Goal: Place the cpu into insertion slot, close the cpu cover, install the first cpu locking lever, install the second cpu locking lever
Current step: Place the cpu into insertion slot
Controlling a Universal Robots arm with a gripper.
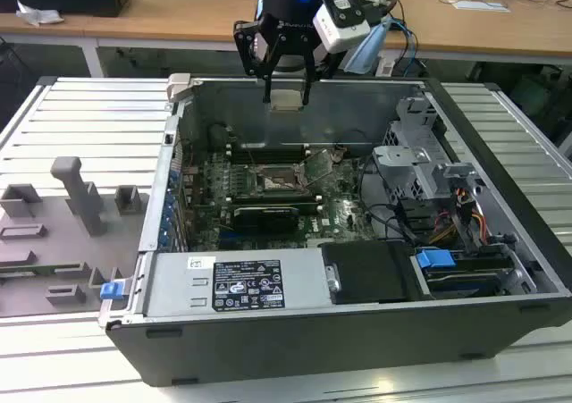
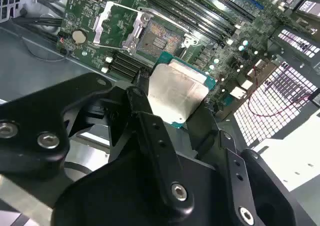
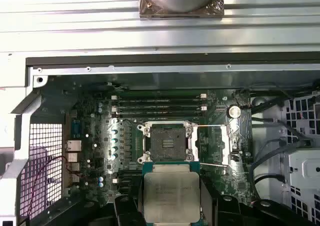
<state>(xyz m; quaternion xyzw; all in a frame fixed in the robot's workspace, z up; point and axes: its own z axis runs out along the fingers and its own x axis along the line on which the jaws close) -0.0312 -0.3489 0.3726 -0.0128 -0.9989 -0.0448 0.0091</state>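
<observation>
My gripper hangs over the inside of the open computer case, shut on the cpu, a flat square chip with a pale silvery top. In both wrist views the cpu sits clamped between the black fingers. The insertion slot lies bare on the green board, below the chip and apart from it. The cpu cover is swung open beside the slot, and thin wire levers stand raised around it.
A black card lies just in front of the slot. The labelled power supply fills the front of the case. A drive cage with cables stands at the exterior view's right. Grey fixtures rest on the ribbed table at its left.
</observation>
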